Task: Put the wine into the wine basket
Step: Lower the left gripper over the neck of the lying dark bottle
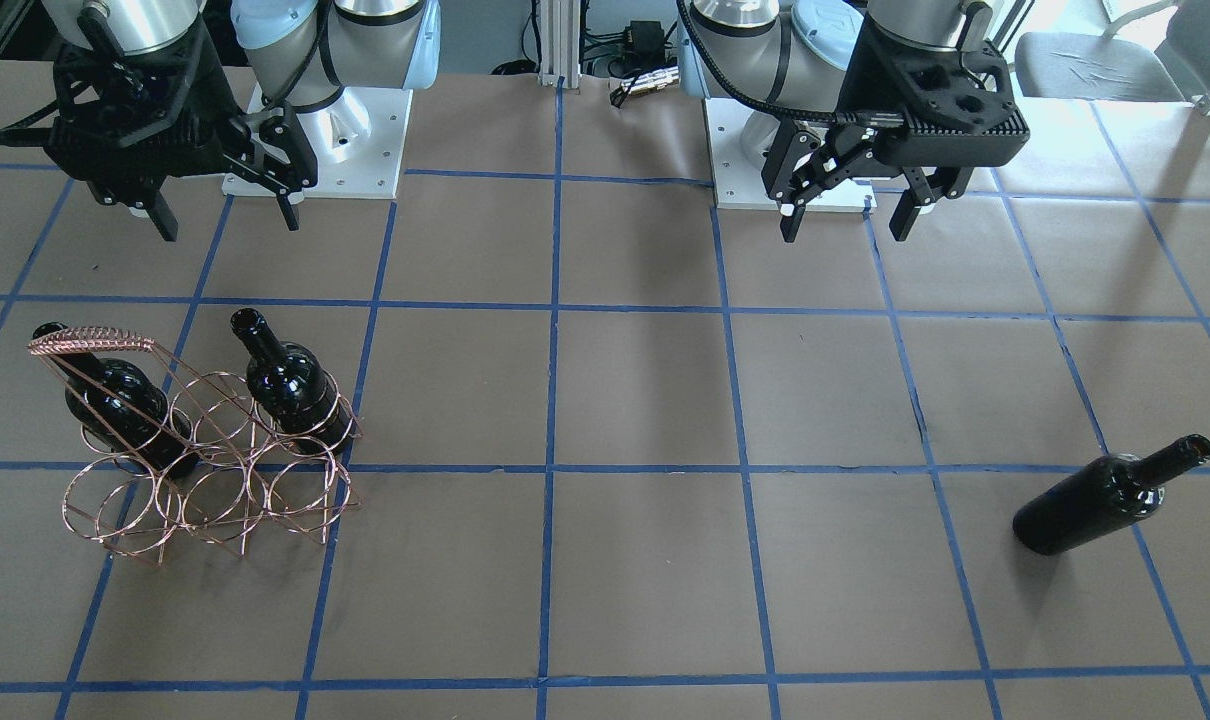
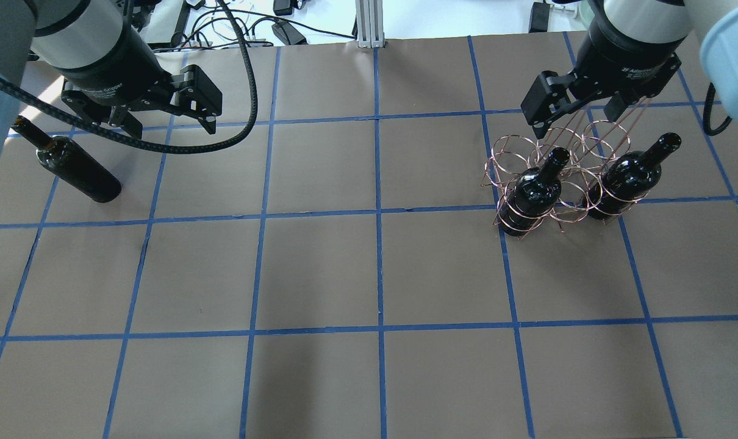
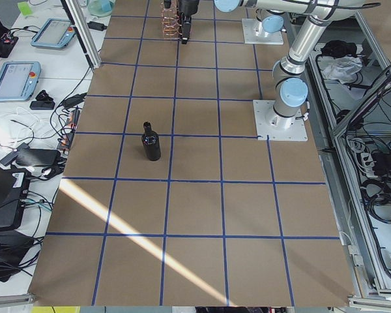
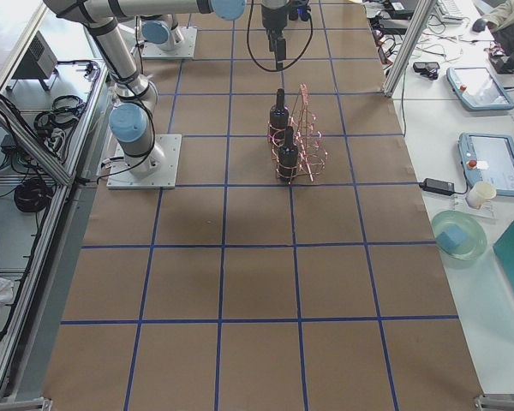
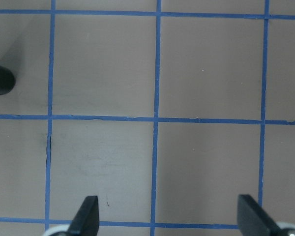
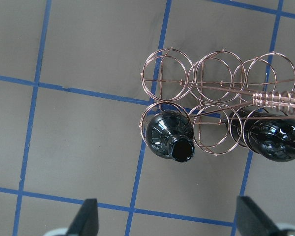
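Note:
The copper wire wine basket [image 1: 95, 340] stands on the table's right side and also shows in the overhead view [image 2: 563, 183]. Two black wine bottles [image 2: 537, 183] [image 2: 628, 174] stand upright in its end rings nearest me. My right gripper [image 2: 573, 122] hovers above the basket, open and empty; its wrist view looks down on the basket [image 6: 280, 97] and one bottle's mouth [image 6: 183, 150]. A third wine bottle [image 2: 70, 167] stands upright alone at the far left. My left gripper [image 2: 171, 125] is open and empty, above the table just right of that bottle.
Brown paper with a blue tape grid [image 2: 378, 213] covers the table. The arm bases [image 1: 325, 140] stand on white plates at my edge. Tablets and cables [image 3: 16, 78] lie on a side bench beyond the table's far edge.

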Controlling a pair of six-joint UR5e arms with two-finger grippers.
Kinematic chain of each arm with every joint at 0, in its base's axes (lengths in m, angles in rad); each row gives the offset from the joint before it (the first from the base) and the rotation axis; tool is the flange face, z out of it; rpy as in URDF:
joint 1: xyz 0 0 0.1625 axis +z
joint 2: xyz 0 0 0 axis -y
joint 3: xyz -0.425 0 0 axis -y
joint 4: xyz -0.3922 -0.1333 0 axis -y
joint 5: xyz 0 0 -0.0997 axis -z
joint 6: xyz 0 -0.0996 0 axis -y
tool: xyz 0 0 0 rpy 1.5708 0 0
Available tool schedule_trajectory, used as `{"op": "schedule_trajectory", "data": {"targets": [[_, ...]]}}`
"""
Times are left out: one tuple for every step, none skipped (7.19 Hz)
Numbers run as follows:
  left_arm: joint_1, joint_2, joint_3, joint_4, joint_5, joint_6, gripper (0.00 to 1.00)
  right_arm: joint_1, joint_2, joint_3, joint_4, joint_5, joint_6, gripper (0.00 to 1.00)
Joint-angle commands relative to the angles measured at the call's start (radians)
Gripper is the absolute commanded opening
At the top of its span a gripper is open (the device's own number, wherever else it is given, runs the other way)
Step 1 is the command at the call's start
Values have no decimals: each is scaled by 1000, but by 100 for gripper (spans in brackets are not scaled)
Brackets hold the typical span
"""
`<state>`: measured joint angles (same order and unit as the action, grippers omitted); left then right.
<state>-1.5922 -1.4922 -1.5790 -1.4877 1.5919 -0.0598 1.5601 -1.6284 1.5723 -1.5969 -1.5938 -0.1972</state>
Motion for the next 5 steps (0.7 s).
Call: {"op": "schedule_trajectory", "data": {"targets": [[0,0,0,-2,-1,0,100,0,-1,0,-3,2,1,100],[1,-2,2,0,-6,0,100,0,-1,0,1,0,1,100],[21,-2,11,-6,0,2,100,0,-1,0,2,2,1,100],[81,-17,17,-6,5,38,100,0,1,0,-5,2,1,100],[178,-39,19,6,17,129,100,0,1,2,-2,2,2,100]]}}
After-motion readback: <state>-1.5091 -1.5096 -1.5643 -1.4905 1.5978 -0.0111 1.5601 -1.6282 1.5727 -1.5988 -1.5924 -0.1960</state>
